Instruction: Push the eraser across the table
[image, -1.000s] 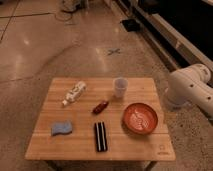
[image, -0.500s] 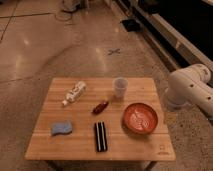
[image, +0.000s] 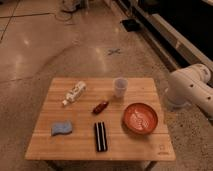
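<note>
I cannot make out the hand in the picture, so I cannot tell if it is let go, squeezed tight, or holding a thing. The fat white arm (image: 187, 90) shows, at the right edge, beside the table (image: 80, 150) and not over it.

Nearest the arm is the red bowl (image: 140, 118), with the clear cup (image: 119, 87) above it. The black eraser (image: 100, 136) lies in the lower middle, close to the bottom edge of the table, just left of the bowl. Nothing touches it. A small red thing (image: 100, 107) sits just above it. The blue sponge (image: 61, 129) is to the left, and the white bottle (image: 75, 93) is at the upper left.

Nothing looks different from a moment ago. The arm is in the same spot and so is every thing. I think the push has not begun.
</note>
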